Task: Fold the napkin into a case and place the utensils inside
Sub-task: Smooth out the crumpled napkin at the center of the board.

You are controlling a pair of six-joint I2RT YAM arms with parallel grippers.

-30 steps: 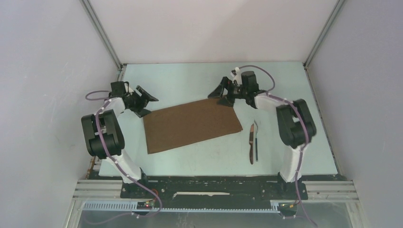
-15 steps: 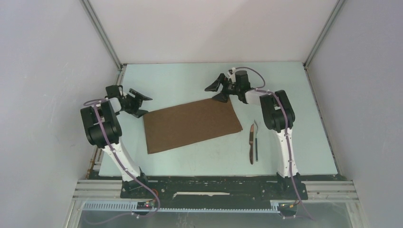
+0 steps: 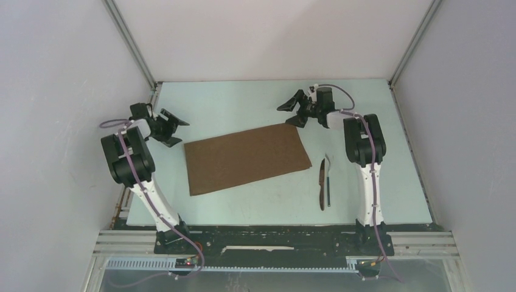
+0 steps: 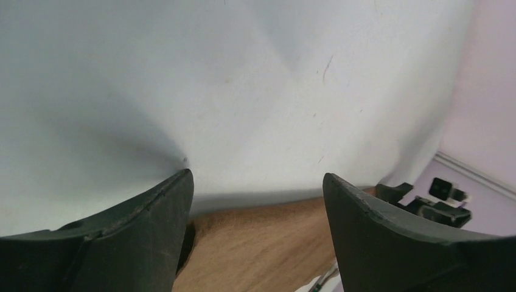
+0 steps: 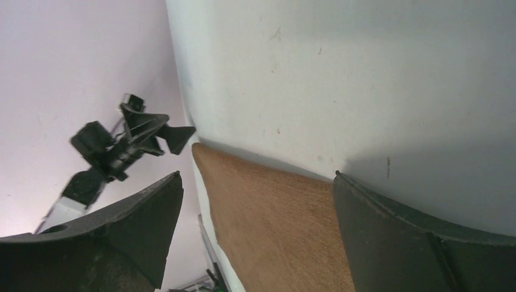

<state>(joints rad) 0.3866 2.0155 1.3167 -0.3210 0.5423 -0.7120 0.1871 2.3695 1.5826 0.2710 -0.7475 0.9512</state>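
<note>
Pale table (image 3: 243, 103) — flat napkin (image 3: 246, 159) between left pincer (image 3: 178, 132) and right pincer (image 3: 287, 116), both splayed wide, empty — utensils (image 3: 321, 187) alongside.

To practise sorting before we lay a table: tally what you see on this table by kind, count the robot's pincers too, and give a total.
napkin: 1
utensils: 2, a knife and a thinner dark-handled piece
pincers: 2, the left pincer and the right pincer, both open and holding nothing
Total: 5
</note>
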